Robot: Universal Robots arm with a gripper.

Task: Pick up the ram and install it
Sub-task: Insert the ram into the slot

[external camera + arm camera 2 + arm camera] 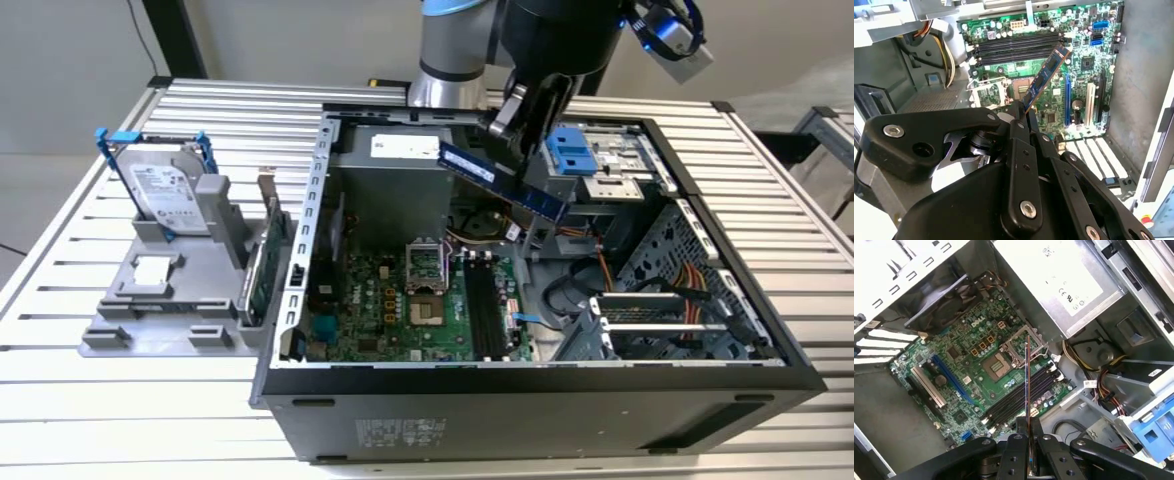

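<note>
The ram (503, 182), a narrow dark blue stick with black chips, hangs tilted in the air above the open computer case (534, 385). My gripper (518, 148) is shut on it from above. In the second wrist view the ram (1046, 76) juts out from the gripper (1021, 111) over the green motherboard (1054, 120). In the first wrist view the ram (1027, 385) shows edge-on, rising from the gripper (1028, 429). The black memory slots (483, 300) (1014, 42) (1019, 397) lie below it beside the processor socket (424, 268), with nothing in them.
A grey hard drive in a blue frame (167, 195) stands on a grey fixture (147, 300) at the exterior view's left. A green expansion card (267, 262) stands between fixture and case. Inside the case are the power supply (1064, 275), cables (667, 290) and a blue-latched drive bay (577, 152).
</note>
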